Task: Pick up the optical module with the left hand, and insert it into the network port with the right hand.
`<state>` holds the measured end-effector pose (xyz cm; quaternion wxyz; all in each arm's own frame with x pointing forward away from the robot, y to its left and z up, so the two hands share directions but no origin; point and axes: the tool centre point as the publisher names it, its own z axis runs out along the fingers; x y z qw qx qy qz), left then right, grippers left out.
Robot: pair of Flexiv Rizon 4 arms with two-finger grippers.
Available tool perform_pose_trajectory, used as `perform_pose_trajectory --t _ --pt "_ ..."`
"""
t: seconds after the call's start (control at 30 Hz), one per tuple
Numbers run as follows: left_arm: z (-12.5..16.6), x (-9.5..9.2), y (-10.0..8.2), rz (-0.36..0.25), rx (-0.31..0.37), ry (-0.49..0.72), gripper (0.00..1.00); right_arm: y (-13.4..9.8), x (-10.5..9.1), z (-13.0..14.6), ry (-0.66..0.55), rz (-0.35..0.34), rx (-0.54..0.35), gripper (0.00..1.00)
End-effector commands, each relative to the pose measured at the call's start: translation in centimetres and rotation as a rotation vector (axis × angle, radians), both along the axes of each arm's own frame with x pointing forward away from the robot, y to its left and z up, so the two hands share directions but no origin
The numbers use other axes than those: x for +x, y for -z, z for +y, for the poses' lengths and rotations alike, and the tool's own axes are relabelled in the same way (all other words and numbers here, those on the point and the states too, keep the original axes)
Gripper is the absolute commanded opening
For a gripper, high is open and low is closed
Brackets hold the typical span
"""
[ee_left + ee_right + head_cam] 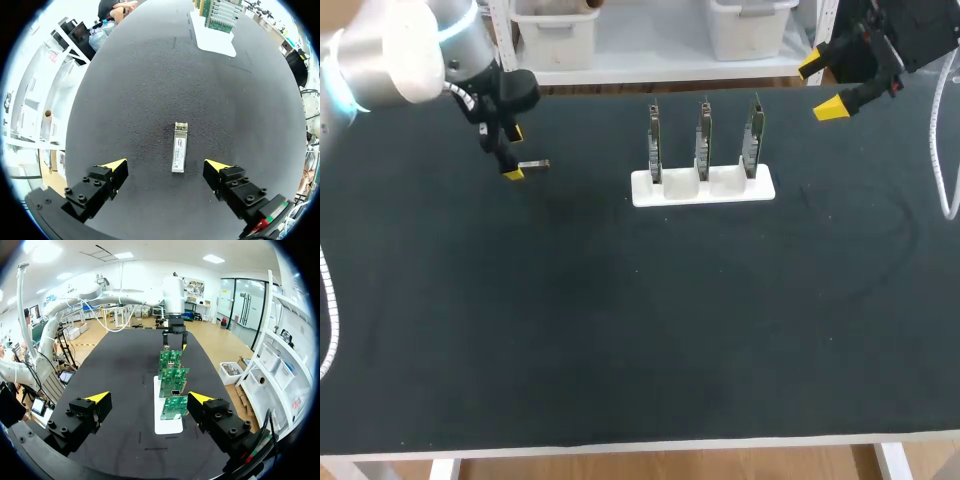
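1. While the optical module (179, 147) lies flat on the black table (620, 330), we hold our left gripper (166, 165) over it, fingers spread wide and gripping nothing.
2. Seen from the left wrist, the module sits between the two yellow tips. Its long axis runs straight ahead of the gripper, crosswise to the line joining the fingers.
3. We judge that closing would catch it by its long sides, so only the closing seems needed, with no wrist turn.
4. Our right gripper (820, 87), also spread and empty, hangs well apart, beyond the white holder (703, 187) of upright circuit boards (172, 385) where the network port should be.
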<state>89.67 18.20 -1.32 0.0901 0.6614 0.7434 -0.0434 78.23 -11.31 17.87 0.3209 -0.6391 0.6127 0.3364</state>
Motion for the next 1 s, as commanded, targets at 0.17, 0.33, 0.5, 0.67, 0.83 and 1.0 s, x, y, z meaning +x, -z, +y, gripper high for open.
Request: perform_pose_trajectory --t 0.17,0.33,0.5,0.67,0.83,1.0 --pt "-0.3 1.4 -0.4 0.075 0.044 0.044 1.00 0.0 0.0 0.0 0.000 0.000 0.000 1.00" --pt "-0.1 1.5 -0.8 0.087 0.108 0.055 1.00 0.0 0.0 0.0 0.000 0.000 0.000 1.00" --pt "0.2 1.5 -0.4 0.117 0.128 0.061 1.00 0.0 0.0 0.0 0.000 0.000 0.000 1.00" --pt "0.5 1.3 0.4 0.146 0.127 0.055 1.00 0.0 0.0 0.0 0.000 0.000 0.000 1.00" --pt "1.1 1.0 1.4 0.173 0.131 0.032 1.00 0.0 0.0 0.0 0.000 0.000 0.000 1.00" --pt "1.3 1.1 1.6 0.181 0.139 0.026 1.00 0.0 0.0 0.0 0.000 0.000 0.000 1.00"
